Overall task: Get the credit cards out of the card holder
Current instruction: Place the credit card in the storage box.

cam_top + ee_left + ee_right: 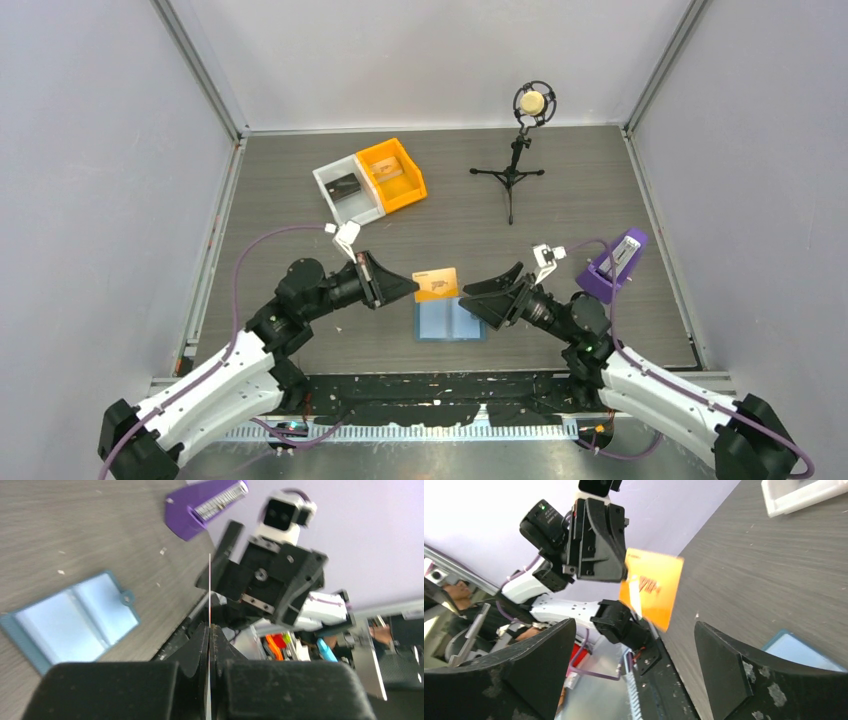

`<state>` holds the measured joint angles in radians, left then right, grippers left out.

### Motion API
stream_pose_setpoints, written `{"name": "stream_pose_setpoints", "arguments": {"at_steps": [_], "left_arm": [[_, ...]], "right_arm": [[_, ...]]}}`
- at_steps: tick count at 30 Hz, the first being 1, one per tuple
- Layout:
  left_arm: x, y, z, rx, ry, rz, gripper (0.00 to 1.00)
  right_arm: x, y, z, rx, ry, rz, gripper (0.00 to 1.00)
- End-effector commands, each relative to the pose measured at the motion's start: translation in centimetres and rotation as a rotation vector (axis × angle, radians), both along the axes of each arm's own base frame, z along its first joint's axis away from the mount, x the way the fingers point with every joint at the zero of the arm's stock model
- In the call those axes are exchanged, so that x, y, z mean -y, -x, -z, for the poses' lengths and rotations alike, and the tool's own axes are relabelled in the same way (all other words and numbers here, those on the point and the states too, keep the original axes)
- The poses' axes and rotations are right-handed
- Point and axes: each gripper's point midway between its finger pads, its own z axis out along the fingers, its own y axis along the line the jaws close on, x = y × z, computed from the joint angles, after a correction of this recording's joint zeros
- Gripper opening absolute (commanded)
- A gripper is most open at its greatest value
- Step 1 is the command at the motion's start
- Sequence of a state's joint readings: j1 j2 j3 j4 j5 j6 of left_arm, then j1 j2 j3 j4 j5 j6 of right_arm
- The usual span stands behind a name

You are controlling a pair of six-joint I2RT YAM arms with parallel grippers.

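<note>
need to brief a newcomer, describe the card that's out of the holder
Find the blue card holder lying open, front middle. By its far edge, the left gripper pinches an orange card. Unlike the orange bin farther back, it is thin and held up.

Your left arm reaches inward from the near left corner, elbow bent; the left gripper points right, jaws pressed together on a card. Your right arm mirrors it; the right gripper faces left, fingers spread wide, gripping nothing.
</note>
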<state>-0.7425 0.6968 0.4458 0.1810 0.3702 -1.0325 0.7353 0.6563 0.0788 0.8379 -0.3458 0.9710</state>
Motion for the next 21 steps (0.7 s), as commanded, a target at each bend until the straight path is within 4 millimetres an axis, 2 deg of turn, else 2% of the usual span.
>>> {"name": "stream_pose_setpoints", "arguments": {"at_steps": [1, 2, 4, 5, 6, 7, 8, 9, 10, 11, 17, 21], "left_arm": [[-2.3, -3.4, -1.4, 0.006, -0.025, -0.147, 0.0], [-2.8, -4.1, -1.4, -0.001, -0.035, -0.174, 0.0], [-4.1, -6.1, -1.5, -0.006, -0.069, -0.248, 0.0], [-4.7, -7.2, -1.2, -0.016, -0.099, -0.287, 0.0], [-5.5, -8.2, -0.8, -0.031, -0.132, -0.33, 0.0], [-6.1, -9.2, -0.5, -0.043, -0.156, -0.366, 0.0], [-6.7, -10.3, -0.5, -0.046, -0.173, -0.406, 0.0], [-7.3, -11.5, -0.5, -0.053, -0.192, -0.446, 0.0], [-8.0, -12.7, -0.5, -0.064, -0.209, -0.483, 0.0], [-8.6, -14.0, -0.5, -0.08, -0.225, -0.518, 0.0], [-10.8, -21.0, -0.9, -0.157, -0.247, -0.611, 0.0], [-11.9, -24.8, 0.5, -0.215, -0.295, -0.667, 0.0]], "right_arm": [[0.6, -1.0, 0.9, 0.071, 0.119, 0.076, 0.99], [0.6, -1.1, 0.4, 0.115, 0.146, 0.085, 0.99], [0.7, -1.2, 1.3, 0.131, 0.243, 0.082, 1.0], [0.7, -1.1, 0.4, 0.159, 0.249, 0.08, 1.0], [0.8, -1.2, 1.0, 0.17, 0.293, 0.08, 0.97], [0.9, -1.2, 0.2, 0.19, 0.296, 0.085, 0.96], [1.1, -1.3, 0.8, 0.192, 0.334, 0.089, 0.96], [1.3, -1.5, 0.1, 0.206, 0.334, 0.105, 0.96], [1.5, -1.6, 0.6, 0.2, 0.36, 0.113, 0.95], [1.7, -1.9, 0.2, 0.203, 0.361, 0.138, 0.95], [2.3, -2.3, -0.3, 0.184, 0.397, 0.172, 0.95], [2.0, -2.2, -0.7, 0.188, 0.424, 0.143, 0.95]]}}
